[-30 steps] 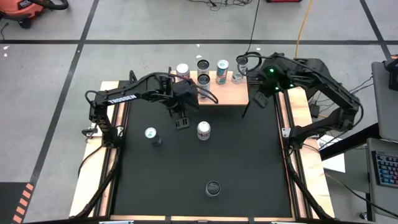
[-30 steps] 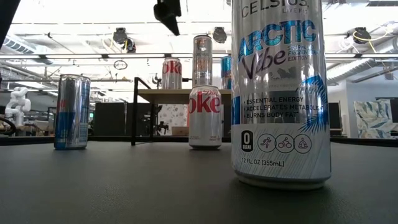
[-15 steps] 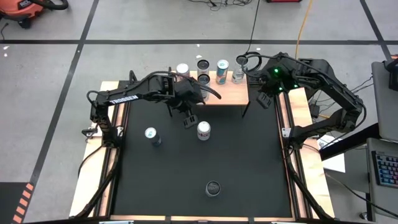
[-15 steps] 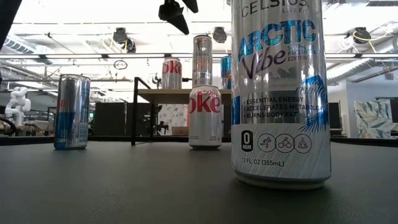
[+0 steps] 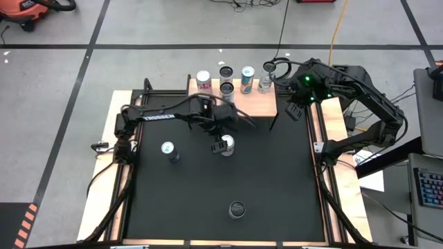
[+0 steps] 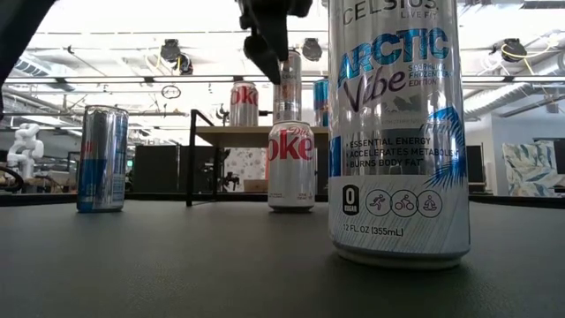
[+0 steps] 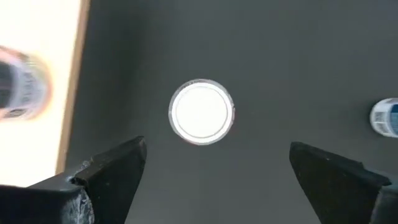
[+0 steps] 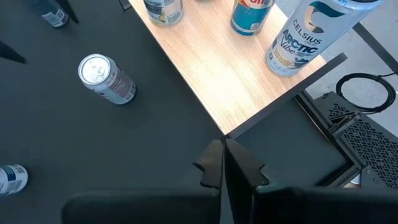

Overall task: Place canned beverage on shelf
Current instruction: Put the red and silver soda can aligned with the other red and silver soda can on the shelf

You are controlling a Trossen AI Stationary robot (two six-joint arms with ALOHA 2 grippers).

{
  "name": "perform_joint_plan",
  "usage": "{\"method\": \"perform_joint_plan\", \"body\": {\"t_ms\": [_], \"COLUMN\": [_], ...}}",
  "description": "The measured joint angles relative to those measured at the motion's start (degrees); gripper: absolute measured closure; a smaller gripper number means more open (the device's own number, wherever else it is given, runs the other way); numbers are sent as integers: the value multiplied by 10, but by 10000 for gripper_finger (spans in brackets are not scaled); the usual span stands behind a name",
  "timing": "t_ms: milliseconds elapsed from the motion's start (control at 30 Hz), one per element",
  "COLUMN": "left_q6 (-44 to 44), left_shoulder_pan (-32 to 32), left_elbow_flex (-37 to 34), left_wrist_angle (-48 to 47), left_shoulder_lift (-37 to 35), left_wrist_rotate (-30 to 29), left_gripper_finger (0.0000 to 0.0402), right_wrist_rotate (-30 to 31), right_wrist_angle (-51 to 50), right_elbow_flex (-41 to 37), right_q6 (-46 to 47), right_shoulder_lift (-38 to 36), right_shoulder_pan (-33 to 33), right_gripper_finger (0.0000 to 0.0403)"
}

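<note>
1. Black matting covers the table, with the shelf at its far edge already carrying five cans
2. Farthest left on the mat stands a blue can, untouched
3. Left gripper hangs with jaws spread wide right above the Coke can, which stands on the mat just in front of the shelf
4. Its wrist camera looks straight down on the can's lid, sitting between the two fingers, so the line-up looks fair
5. To do this well, I'd drop straight down, keep the can centred, and close around its middle before lifting
6. Right gripper waits pinched shut beside the shelf's right end
7. From table level, a big Celsius can blocks part of the shelf, and the left arm is cut off above
</note>
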Motion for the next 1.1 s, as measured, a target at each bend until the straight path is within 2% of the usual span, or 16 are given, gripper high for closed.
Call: {"method": "perform_joint_plan", "body": {"t_ms": [567,1100], "left_q6": [0,-3], "left_shoulder_pan": [-5,-3], "left_elbow_flex": [0,0], "left_wrist_angle": [12,54], "left_shoulder_lift": [92,119], "left_wrist_rotate": [-2,-9], "left_gripper_finger": [4,4], "right_wrist_rotate": [0,0], "right_wrist_angle": [0,-4], "right_elbow_flex": [0,0], "right_q6": [-2,-11], "right_shoulder_lift": [0,0], "right_shoulder_pan": [2,34], "right_gripper_finger": [403,403]}}
